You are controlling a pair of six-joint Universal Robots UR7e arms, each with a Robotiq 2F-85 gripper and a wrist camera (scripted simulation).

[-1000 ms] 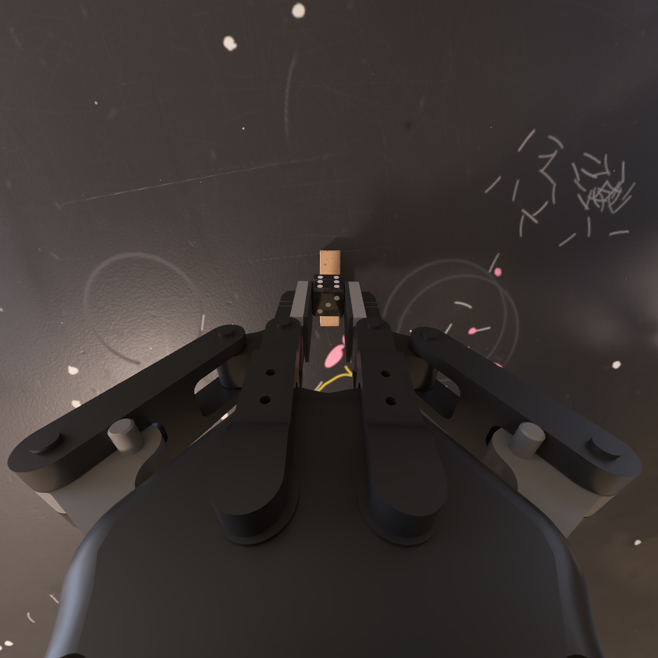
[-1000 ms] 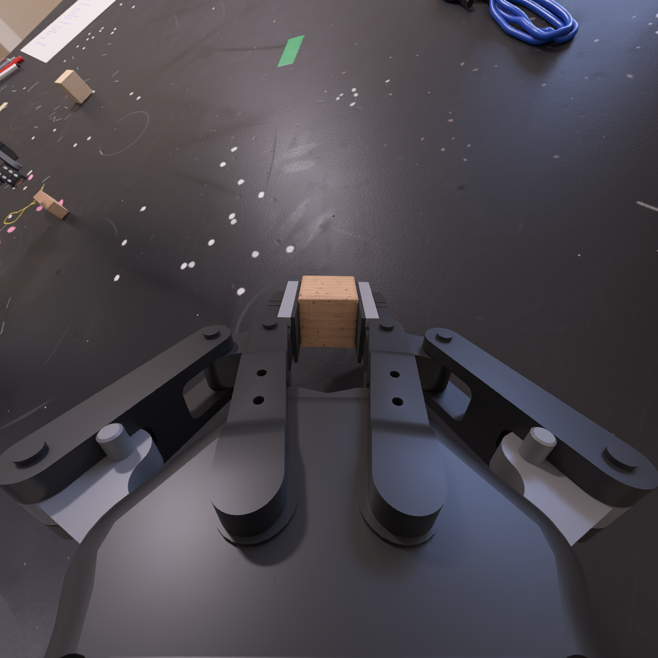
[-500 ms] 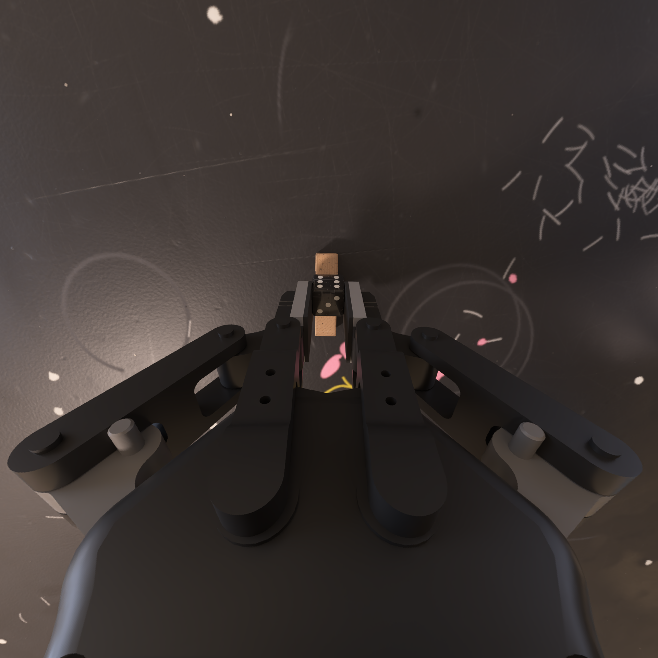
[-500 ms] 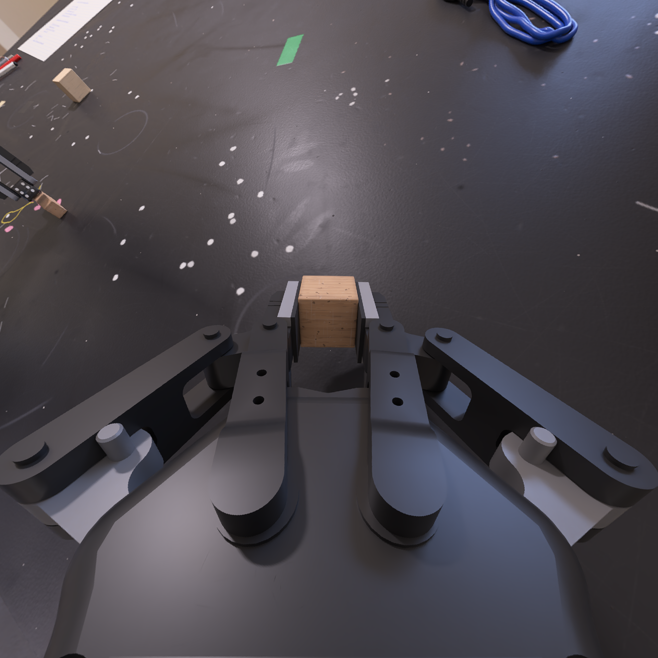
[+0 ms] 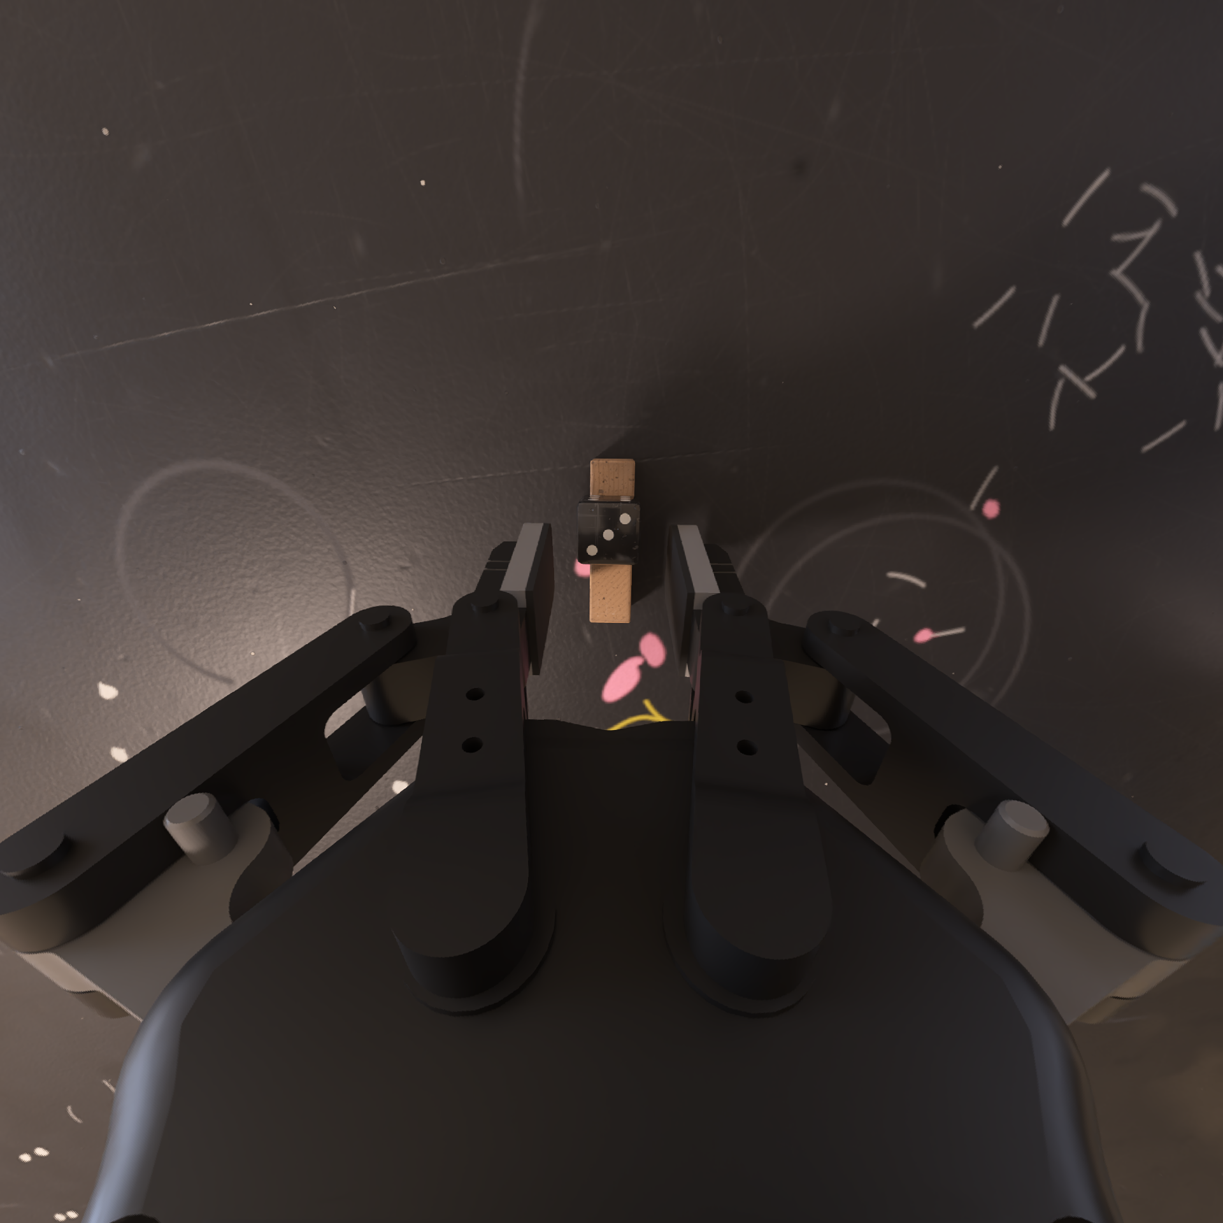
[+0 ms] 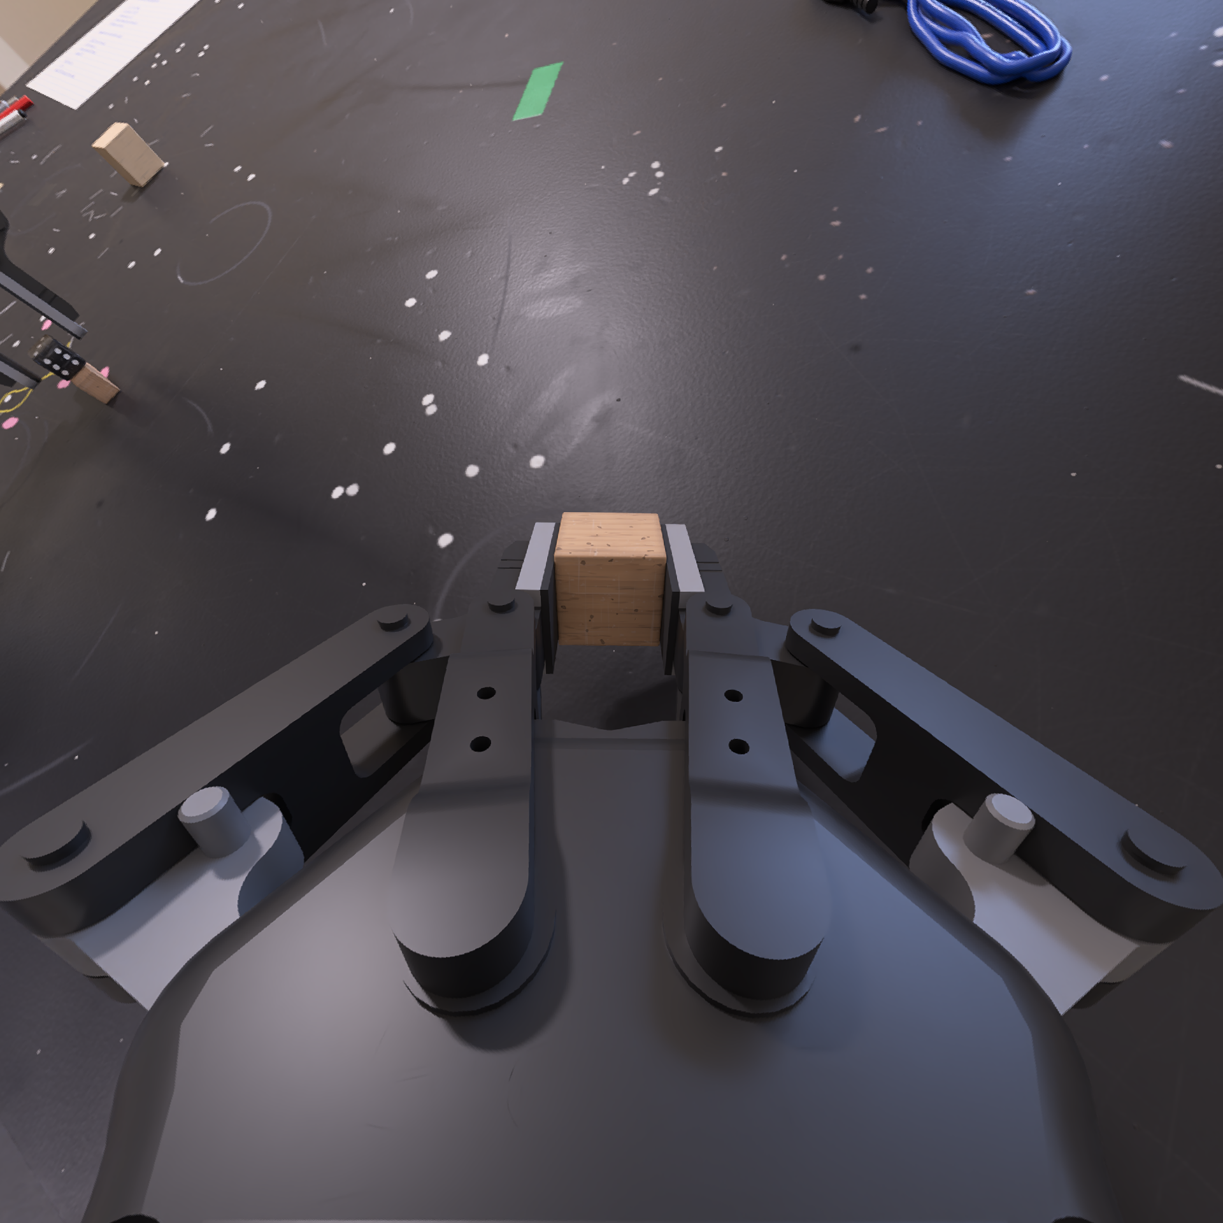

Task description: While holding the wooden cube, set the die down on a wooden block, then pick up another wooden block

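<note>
Left gripper (image 5: 610, 582) spread, die (image 5: 608, 537) resting on block (image 5: 609, 599); right gripper (image 6: 609, 582) clamps cube (image 6: 609, 582). Next, likely: spare block (image 6: 128, 153), 10 o'clock.

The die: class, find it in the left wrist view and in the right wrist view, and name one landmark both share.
Left wrist view: the die sits just above centre, on the wooden block, between the open fingers of the left tool.
Right wrist view: the die is small at the far left edge, in the upper third, on that block.
Shared landmark: the pink spots on the table beside the block.
</note>
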